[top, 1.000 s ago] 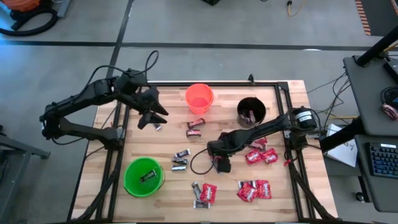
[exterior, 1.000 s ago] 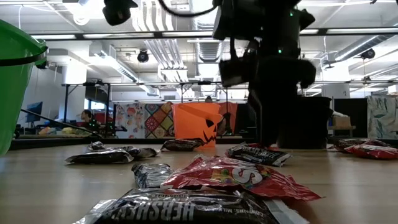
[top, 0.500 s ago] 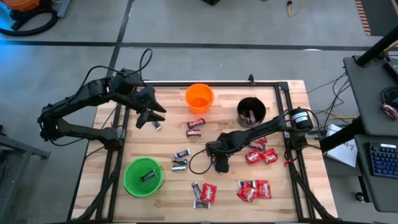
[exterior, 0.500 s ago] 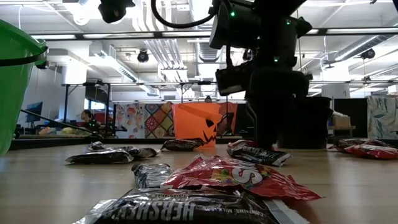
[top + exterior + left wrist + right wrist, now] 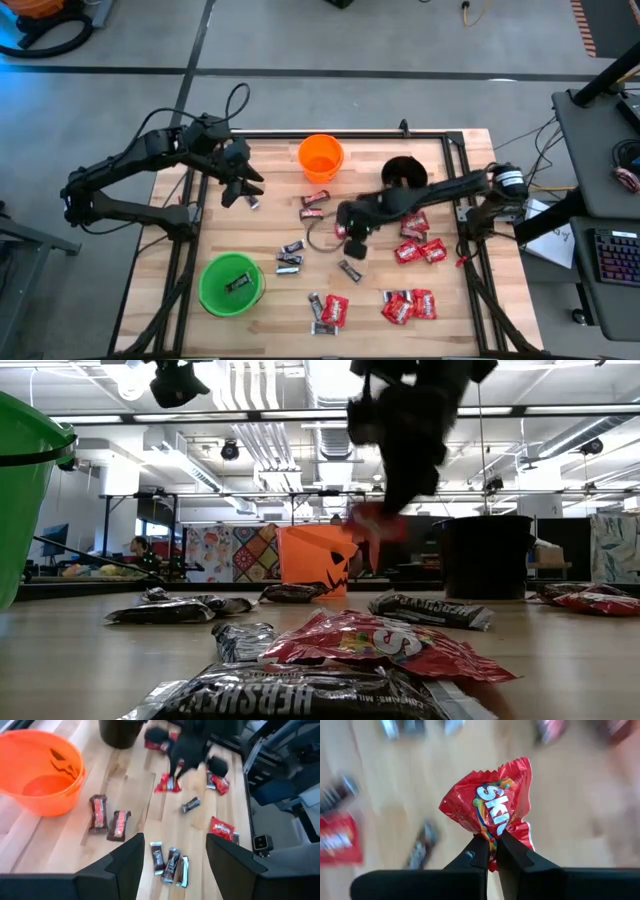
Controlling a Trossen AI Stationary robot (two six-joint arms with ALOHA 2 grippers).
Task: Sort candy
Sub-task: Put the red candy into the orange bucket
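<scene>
The right wrist view shows the right fingers (image 5: 492, 851) clenched on a red candy packet (image 5: 490, 810), lifted above the desk (image 5: 270, 215) near the black cup (image 5: 404, 176). The left gripper (image 5: 172, 857), fingers spread and empty, hovers beside the orange cup (image 5: 321, 156).

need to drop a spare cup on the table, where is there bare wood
Bare wood lies between the green cup and the left gripper, and along the near edge left of the green cup. It is crowded from the orange cup across to the red packets.
</scene>
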